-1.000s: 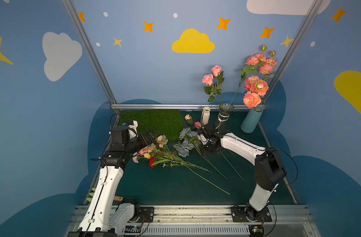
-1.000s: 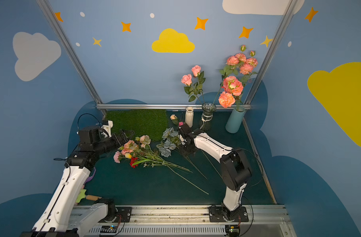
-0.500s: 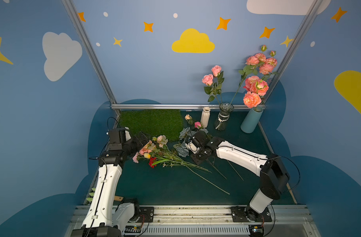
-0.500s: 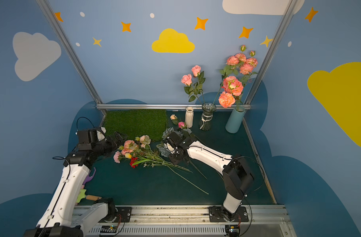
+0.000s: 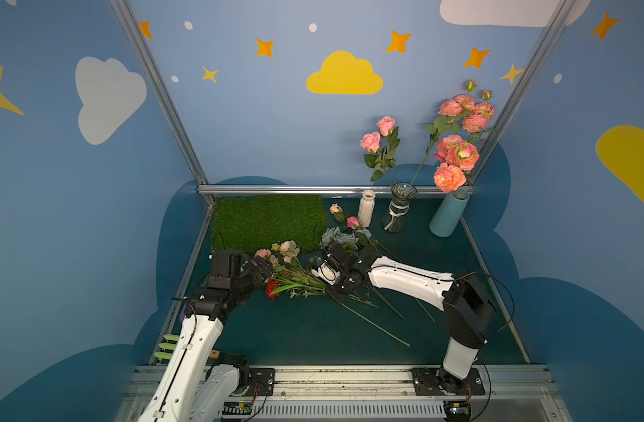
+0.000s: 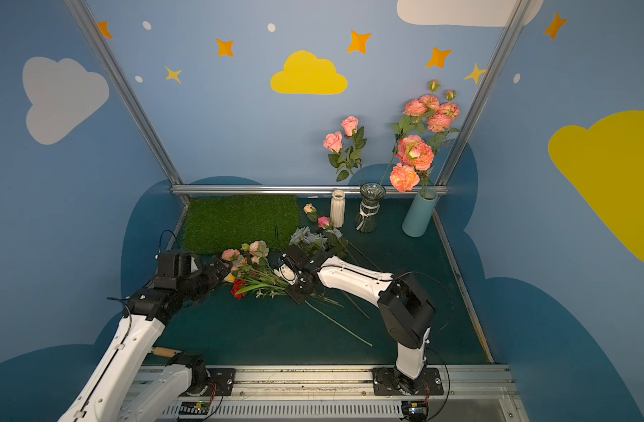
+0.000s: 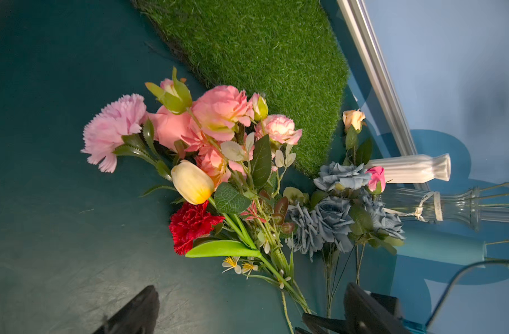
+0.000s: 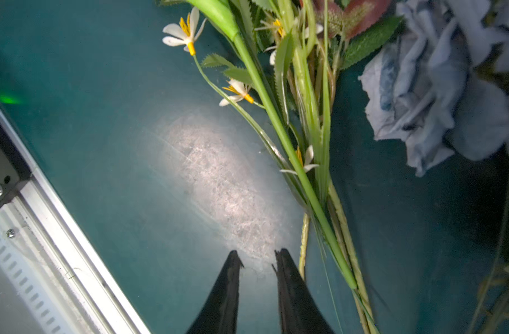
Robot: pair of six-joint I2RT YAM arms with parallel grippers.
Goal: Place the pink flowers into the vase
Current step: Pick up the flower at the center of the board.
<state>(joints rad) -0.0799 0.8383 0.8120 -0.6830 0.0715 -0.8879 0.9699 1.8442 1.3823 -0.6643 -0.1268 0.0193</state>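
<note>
Your left gripper [image 5: 262, 268] stands wide open at the left of the bunch of pink fabric flowers on green stems [image 5: 287, 252], which lies on the dark teal tabletop [image 5: 313, 329] near the green grass mat [image 5: 269, 221], while your right gripper [image 8: 258, 252] shows black fingers narrowly parted over bare tabletop, just beside the stems.

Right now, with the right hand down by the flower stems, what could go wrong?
1. The right hand has a narrow gap and sits beside the green stems, not around them; closing may grab nothing.
2. The pink flowers lie bunched with a red carnation and yellow tulip; lifting may drag those along.
</note>
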